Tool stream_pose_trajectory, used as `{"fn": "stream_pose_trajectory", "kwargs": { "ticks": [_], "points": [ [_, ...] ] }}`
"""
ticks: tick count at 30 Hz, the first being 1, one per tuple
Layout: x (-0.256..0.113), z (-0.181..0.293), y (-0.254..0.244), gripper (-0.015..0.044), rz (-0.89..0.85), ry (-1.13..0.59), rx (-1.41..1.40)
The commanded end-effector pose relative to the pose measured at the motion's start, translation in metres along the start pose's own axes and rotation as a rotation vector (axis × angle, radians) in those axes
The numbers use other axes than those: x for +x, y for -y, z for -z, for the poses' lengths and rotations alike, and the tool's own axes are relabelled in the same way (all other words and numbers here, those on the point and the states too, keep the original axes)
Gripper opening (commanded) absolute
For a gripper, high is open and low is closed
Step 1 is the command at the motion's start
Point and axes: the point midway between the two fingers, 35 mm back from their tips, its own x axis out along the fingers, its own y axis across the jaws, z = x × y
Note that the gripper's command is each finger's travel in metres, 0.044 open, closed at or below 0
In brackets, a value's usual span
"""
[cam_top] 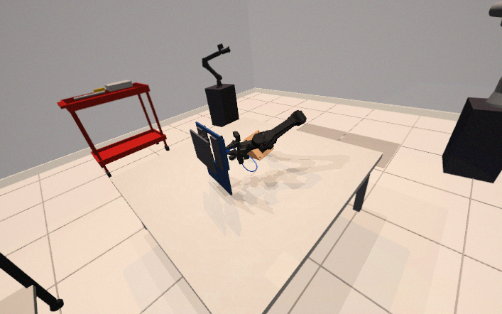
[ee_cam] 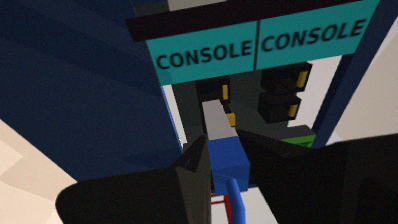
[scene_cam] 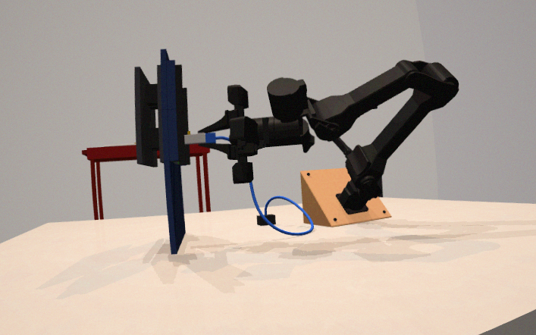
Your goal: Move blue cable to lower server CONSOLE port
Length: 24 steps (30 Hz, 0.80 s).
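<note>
Blue plastic backs the grey plug (scene_cam: pixel 196 139) (ee_cam: pixel 220 120), which the tool (scene_cam: pixel 200 139) (ee_cam: pixel 220 138) pinches from both sides, probably so it points straight at the black sockets on the upright panel (cam_top: pixel 220 182) (scene_cam: pixel 175 208) (ee_cam: pixel 100 105). Two teal labels (ee_cam: pixel 204 54) (ee_cam: pixel 311 36) read "CONSOLE"; a green one's writing is unreadable.

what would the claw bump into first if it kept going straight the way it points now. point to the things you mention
The plug (scene_cam: pixel 199 138) (ee_cam: pixel 220 121) in the claw (scene_cam: pixel 200 139) (ee_cam: pixel 220 138) would likely meet the port block beneath the left CONSOLE label (ee_cam: pixel 204 54); whether its tip already touches is unclear.
</note>
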Motion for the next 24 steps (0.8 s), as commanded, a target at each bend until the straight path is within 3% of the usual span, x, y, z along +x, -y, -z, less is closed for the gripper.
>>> {"fn": "stream_pose_trajectory", "kwargs": {
  "ticks": [1,24],
  "points": [
    [0.0023,-0.0029,0.0026,0.0000,0.008,0.004,0.004],
    [0.0118,-0.0063,0.0025,0.0000,0.009,0.004,0.004]
  ]
}}
